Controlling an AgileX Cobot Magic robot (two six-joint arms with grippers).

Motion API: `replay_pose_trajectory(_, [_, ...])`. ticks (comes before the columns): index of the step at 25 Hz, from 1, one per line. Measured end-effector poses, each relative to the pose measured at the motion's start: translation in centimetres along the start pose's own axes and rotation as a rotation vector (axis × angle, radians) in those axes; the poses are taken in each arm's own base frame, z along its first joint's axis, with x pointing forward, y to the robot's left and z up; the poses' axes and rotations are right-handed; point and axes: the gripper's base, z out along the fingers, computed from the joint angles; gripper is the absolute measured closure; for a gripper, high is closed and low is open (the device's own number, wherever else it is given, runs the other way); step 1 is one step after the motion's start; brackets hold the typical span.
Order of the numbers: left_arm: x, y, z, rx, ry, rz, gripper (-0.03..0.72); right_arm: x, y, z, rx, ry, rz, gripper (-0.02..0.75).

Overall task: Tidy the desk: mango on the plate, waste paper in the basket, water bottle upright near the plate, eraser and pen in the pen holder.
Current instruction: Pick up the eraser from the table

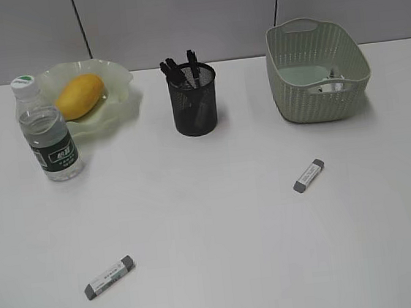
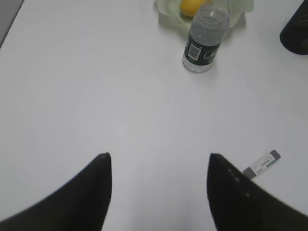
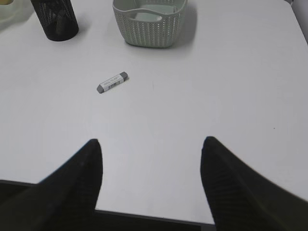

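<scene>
Two erasers lie loose on the desk [image 1: 220,226]: one eraser [image 1: 109,276] near the front left corner, angled, and the other eraser [image 1: 309,175] right of the middle, well in front of the basket [image 1: 318,72]. Both are white with grey tips and touch nothing else. The mango [image 1: 79,95] rests in the plate [image 1: 113,79] at the back left corner. The water bottle [image 1: 47,130] stands upright just in front of the plate's left side, its white cap on top and the dark label low on its body. The pen holder [image 1: 194,100] stands near the middle of the back edge, with dark pens [image 1: 175,70] sticking out of its top. The basket sits toward the back right corner; inside it, low against the front wall, a small white crumpled scrap shows, which looks like the waste paper [image 1: 331,85], though it is partly hidden by the weave. The left gripper [image 2: 159,192] hangs over bare desk near the front left with its fingers spread wide and nothing between them; the near eraser lies just beyond its right finger. The right gripper [image 3: 151,178] hovers at the front edge on the right side, likewise spread wide and holding nothing, with the second eraser, the basket and the pen holder farther back.
</scene>
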Motion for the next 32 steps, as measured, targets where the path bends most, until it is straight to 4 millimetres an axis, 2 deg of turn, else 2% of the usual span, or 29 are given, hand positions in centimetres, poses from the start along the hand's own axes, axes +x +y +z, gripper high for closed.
replay_pose_trajectory(5, [3.6,0.7,-1.2,0.014,-0.079,0.051,0.218,0.0,0.0,0.0,0.000,0.000,0.000,0.229])
replay_pose_trajectory(12, [6.5,1.3,-2.1,0.029,-0.206,0.088,0.225,0.0,0.0,0.0,0.000,0.001,0.000,0.229])
replay_pose_trajectory(32, [6.7,1.4,-2.3,0.023,-0.226,0.093,0.260,0.0,0.0,0.0,0.000,0.000,0.000,0.229])
